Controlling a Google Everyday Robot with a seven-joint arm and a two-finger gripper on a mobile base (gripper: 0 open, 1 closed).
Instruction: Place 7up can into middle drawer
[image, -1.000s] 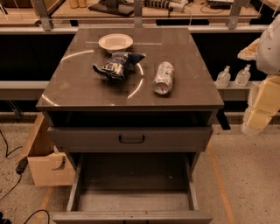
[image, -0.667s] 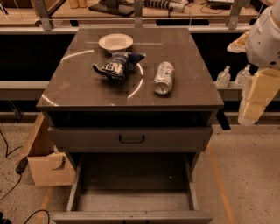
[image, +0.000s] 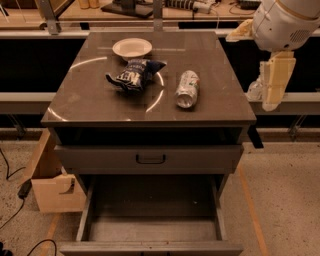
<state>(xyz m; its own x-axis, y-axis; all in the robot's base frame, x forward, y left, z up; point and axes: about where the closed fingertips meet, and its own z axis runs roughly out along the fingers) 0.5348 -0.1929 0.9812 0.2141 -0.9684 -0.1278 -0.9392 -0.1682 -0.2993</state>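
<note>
**Can on its side on the cabinet top, drawer open, gripper off to the right**

Hidden bits first. The gripper (image: 272, 95) hangs beside the cabinet's right edge, clear of the top. Only two cream, blocky, ridged pieces show, spread apart, under a rounded white arm shell (image: 285, 22). It is open, and I see nothing in it. The arm is cut off by the top and right borders.

The open drawer (image: 150, 232) is pulled out at the bottom. Its front lip is clipped by the lower border and its back half sits in shadow. It is shallow grey metal with low side walls and a bare, dull floor.

The can (image: 184, 89) lies on its side on the right half of the cabinet top (image: 90, 102), silver end facing me. It is pale with green print; the label is unreadable. It is well apart from the gripper.

Just left of the can is a crumpled dark blue chip bag (image: 134, 75). Behind the bag sits a small round white bowl (image: 132, 48). The top is smooth, glossy brown-grey with curved light reflections.

Above the open drawer is a closed grey drawer front (image: 100, 160) with a black loop handle (image: 150, 159), and a dark gap above that. A plain cardboard box (image: 50, 187) stands on the speckled floor to the left, partly behind the cabinet.
</note>
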